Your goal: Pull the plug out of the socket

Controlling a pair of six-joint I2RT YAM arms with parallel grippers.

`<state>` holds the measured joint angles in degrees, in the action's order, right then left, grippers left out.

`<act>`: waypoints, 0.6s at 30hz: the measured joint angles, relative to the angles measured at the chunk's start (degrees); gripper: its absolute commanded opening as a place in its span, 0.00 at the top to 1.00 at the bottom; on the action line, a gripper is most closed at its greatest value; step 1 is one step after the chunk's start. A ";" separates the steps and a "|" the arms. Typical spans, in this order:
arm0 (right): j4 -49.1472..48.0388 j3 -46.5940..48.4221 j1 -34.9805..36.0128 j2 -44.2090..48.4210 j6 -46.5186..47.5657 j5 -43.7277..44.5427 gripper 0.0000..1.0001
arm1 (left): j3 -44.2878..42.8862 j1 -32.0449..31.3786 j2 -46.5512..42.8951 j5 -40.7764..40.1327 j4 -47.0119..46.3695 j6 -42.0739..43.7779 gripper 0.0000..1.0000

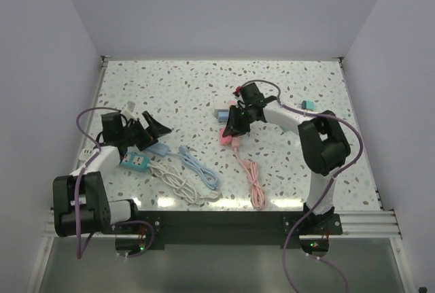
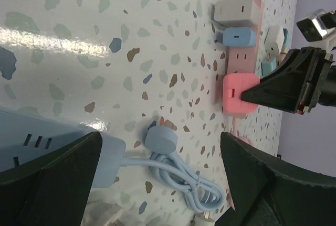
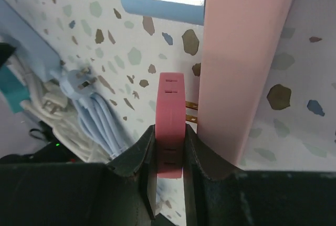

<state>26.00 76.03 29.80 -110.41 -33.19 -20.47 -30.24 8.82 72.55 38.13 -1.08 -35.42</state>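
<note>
The pink plug [image 3: 170,126] sits in the end socket of a pink power strip [image 3: 239,63], right where the strip's cord leaves. A short length of its brass prongs [image 3: 191,111] shows between plug and strip. My right gripper [image 3: 169,137] is shut on the plug, one finger pressed on each flat side. In the left wrist view the same plug [image 2: 236,96] shows on the strip [image 2: 240,58]. From above, the right gripper [image 1: 233,126] covers the middle of the strip [image 1: 225,139]. My left gripper [image 1: 151,133] hangs open over a blue cable, holding nothing.
A grey plug [image 2: 236,10] and a blue plug [image 2: 239,37] fill the strip's far sockets. A blue power strip [image 2: 31,142] with its coiled cable [image 1: 200,170], a white cable [image 1: 177,181] and a teal block [image 1: 134,162] lie front left. The pink cord [image 1: 255,187] runs toward the near edge.
</note>
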 measured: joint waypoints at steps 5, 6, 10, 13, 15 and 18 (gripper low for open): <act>-14.99 -7.61 -6.99 0.28 -6.29 -14.99 1.00 | -0.02 -2.19 2.29 0.39 -1.03 -0.02 0.00; -18.23 -8.81 -8.13 0.37 -7.89 -17.09 1.00 | -0.07 -2.49 2.47 0.52 -1.03 -0.02 0.00; -29.77 -11.37 -10.78 1.33 -14.84 -25.05 1.00 | -0.33 -2.93 2.58 0.66 -1.11 0.02 0.00; -35.91 -11.26 -11.65 3.17 -18.34 -29.83 1.00 | -0.63 -2.97 2.78 0.68 -1.07 0.09 0.00; -36.94 -10.23 -12.57 4.87 -19.08 -32.02 1.00 | -0.74 -2.97 2.97 0.68 -0.98 0.15 0.00; -24.52 -3.21 -14.99 6.97 -11.89 -28.33 1.00 | -0.81 -2.97 3.28 0.68 -0.96 0.57 0.00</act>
<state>1.48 72.82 14.81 -103.44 -45.08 -48.80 -31.05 5.85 75.83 38.81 -2.04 -34.85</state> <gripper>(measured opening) 0.228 0.997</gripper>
